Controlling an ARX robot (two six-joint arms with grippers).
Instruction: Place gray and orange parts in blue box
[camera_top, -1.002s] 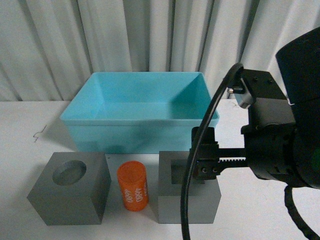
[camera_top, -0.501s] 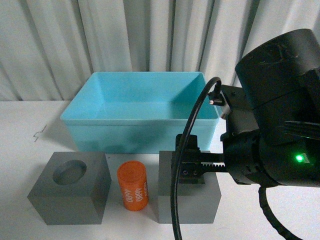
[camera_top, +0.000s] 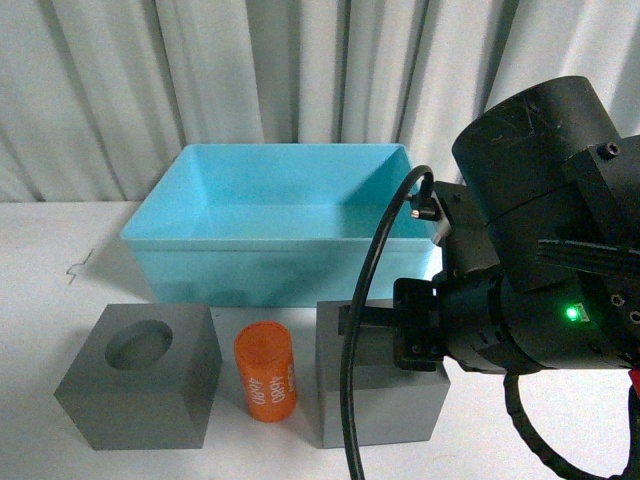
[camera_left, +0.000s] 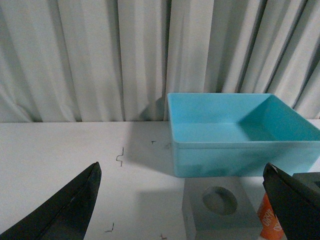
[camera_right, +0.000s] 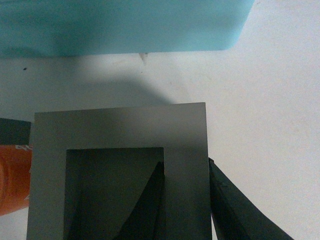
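Straddling one wall of the matte gray square-recessed cube toward the table front edge, right gripper clamping is indeterminate; left gripper fingers spread, empty.

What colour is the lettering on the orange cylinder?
White, printed on the orange cylinder; it shows clearest in the front view.

A pale pleated curtain hangs behind the white table.
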